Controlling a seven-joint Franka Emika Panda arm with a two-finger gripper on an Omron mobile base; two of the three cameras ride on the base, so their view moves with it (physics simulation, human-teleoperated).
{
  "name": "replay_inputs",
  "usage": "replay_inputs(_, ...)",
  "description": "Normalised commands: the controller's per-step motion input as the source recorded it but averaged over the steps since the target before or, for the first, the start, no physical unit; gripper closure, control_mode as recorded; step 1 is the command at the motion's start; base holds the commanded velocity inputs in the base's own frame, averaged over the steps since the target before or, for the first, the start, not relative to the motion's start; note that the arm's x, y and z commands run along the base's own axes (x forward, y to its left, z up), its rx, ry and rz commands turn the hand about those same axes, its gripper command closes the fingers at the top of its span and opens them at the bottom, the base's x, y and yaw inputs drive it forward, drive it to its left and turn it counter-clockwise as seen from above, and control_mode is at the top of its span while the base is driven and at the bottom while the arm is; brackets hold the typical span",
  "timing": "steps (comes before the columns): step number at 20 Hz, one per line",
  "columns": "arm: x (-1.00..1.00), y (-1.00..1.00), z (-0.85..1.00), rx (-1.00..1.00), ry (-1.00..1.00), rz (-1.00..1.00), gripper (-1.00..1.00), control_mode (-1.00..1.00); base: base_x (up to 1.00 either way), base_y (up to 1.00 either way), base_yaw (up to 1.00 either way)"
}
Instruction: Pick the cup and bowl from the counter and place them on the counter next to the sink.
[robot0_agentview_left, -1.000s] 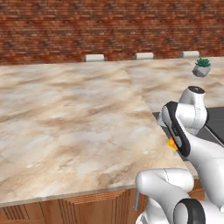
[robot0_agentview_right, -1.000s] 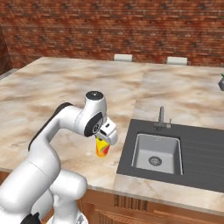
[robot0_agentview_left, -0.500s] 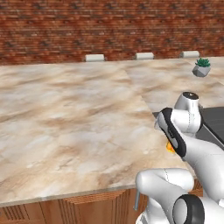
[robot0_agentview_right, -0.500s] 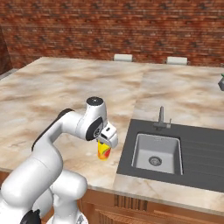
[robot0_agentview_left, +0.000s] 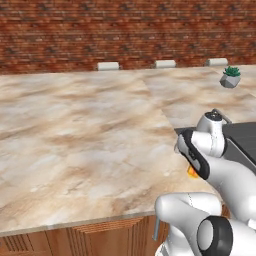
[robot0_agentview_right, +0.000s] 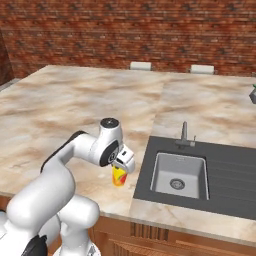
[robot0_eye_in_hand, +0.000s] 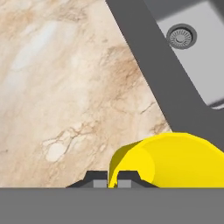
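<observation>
While clamped tight on rim of yellow cup (robot0_agentview_right: 118, 175), gripper (robot0_eye_in_hand: 113, 178) hangs low over marbled counter (robot0_agentview_right: 75, 100), just left of dark sink (robot0_agentview_right: 180, 175). Cup upright in right base view, close above or on stone, can't tell which. Small potted plant (robot0_agentview_left: 230, 77) far back right on counter.

Marbled beige-brown counter (robot0_agentview_right: 75, 100), dark grey sink (robot0_agentview_right: 180, 175) set into it, small potted plant (robot0_agentview_left: 230, 77) at far edge
</observation>
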Motion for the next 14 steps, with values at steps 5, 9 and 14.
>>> replay_inputs(5,0.09,0.0,-0.42,0.0,0.0,0.0,1.0,-1.0,0.0,0.0,0.0)
replay_inputs(9,0.08,0.0,-0.43,0.0,0.0,0.0,1.0,-1.0,0.0,0.0,0.0)
replay_inputs(14,0.04,0.0,-0.37,0.0,0.0,0.0,1.0,-1.0,0.0,0.0,0.0)
